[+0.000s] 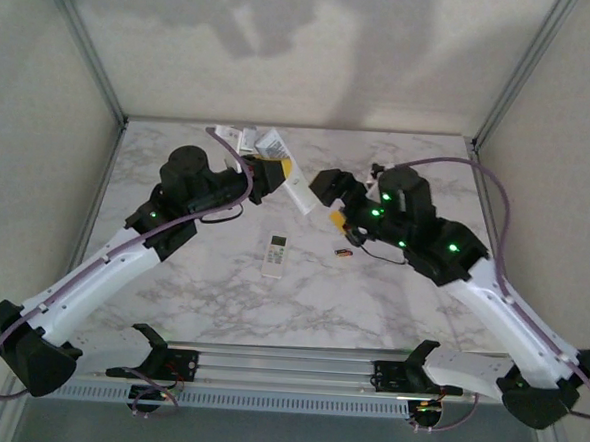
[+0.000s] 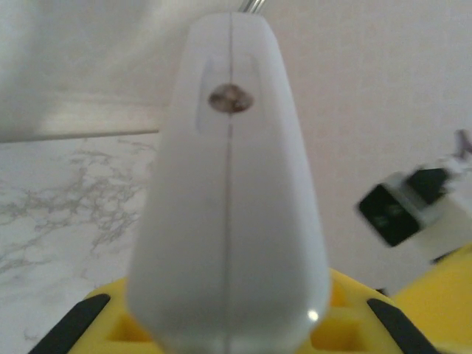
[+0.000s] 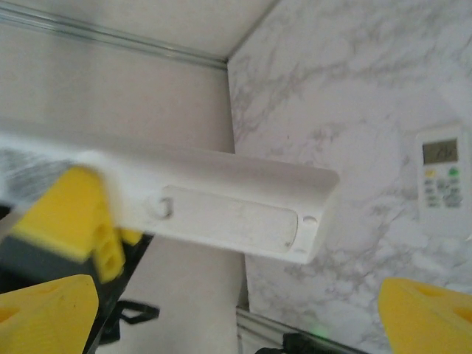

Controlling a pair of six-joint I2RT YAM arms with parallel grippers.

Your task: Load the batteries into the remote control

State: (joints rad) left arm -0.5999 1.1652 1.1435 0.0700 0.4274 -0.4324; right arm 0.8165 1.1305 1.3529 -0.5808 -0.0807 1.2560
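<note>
The long white remote control (image 1: 289,184) is lifted off the table at the back, and my left gripper (image 1: 269,176) is shut on it. In the left wrist view the remote control (image 2: 230,199) stands end-on between the yellow fingers (image 2: 99,324). My right gripper (image 1: 329,203) hangs open just right of the remote's near end, nothing between its fingers. The right wrist view shows the remote control's back (image 3: 221,210) with its closed battery cover, beyond my right gripper (image 3: 236,317). The batteries (image 1: 345,252) lie on the marble, in front of the right gripper.
A shorter white remote with a display (image 1: 275,256) lies on the marble table (image 1: 220,297) at its middle; the same short remote (image 3: 441,177) shows in the right wrist view. White walls and metal frame posts (image 1: 90,48) close in the back and sides.
</note>
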